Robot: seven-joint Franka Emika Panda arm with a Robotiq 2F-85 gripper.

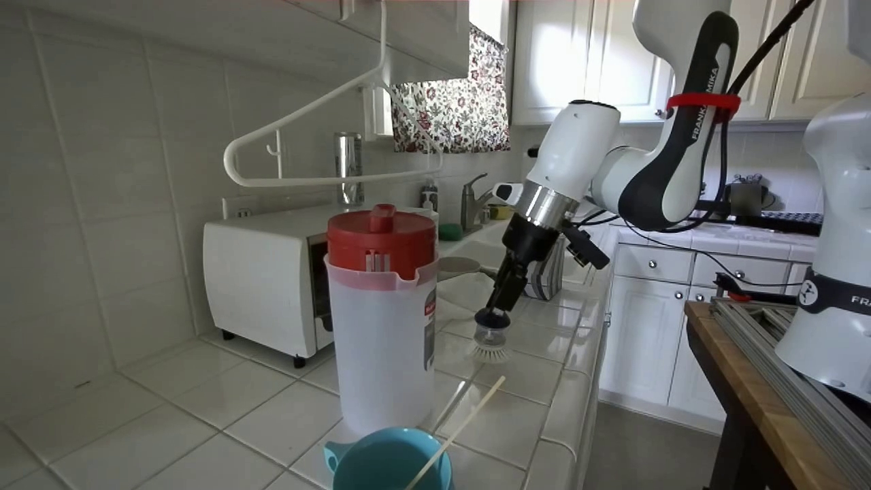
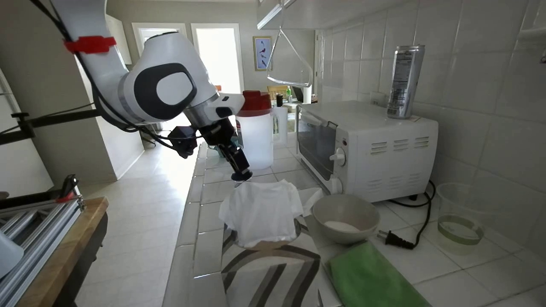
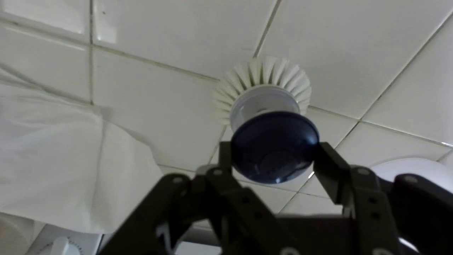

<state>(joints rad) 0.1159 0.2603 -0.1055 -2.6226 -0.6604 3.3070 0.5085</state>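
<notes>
Dark blue and glossy, the knob (image 3: 275,147) of a brush (image 1: 490,338) is pinched from both sides by the fingers (image 3: 329,161) of the gripper (image 3: 273,153). They stand parted by just the knob's breadth. It seems a sensible place to take hold: the knob looks stiff, while the pale bristles (image 3: 269,71) would likely splay under a squeeze, and a grip this high leaves them free, pointing down over the tabletop (image 1: 272,422). (Whether they touch it, I can't tell from here.) The arm (image 1: 571,150) slants in, presumably because its base (image 1: 830,340) is mounted across the gap on a wooden stand (image 1: 755,381).

The brush is between a white cloth (image 2: 262,213) and a tall pitcher (image 1: 384,347) with a red lid (image 1: 381,241). The white cloth drapes, rumpled, over something hidden, perhaps left to dry, with a bowl (image 2: 358,207) just beside it. The toaster oven (image 2: 392,157) stands toward the tiled wall (image 1: 122,238), which leaves room along the front edge, and its flat top makes a handy shelf for a silver can (image 2: 405,81). A thin stick (image 1: 466,422) leans in a teal mug (image 1: 374,452), probably so it won't roll away.
</notes>
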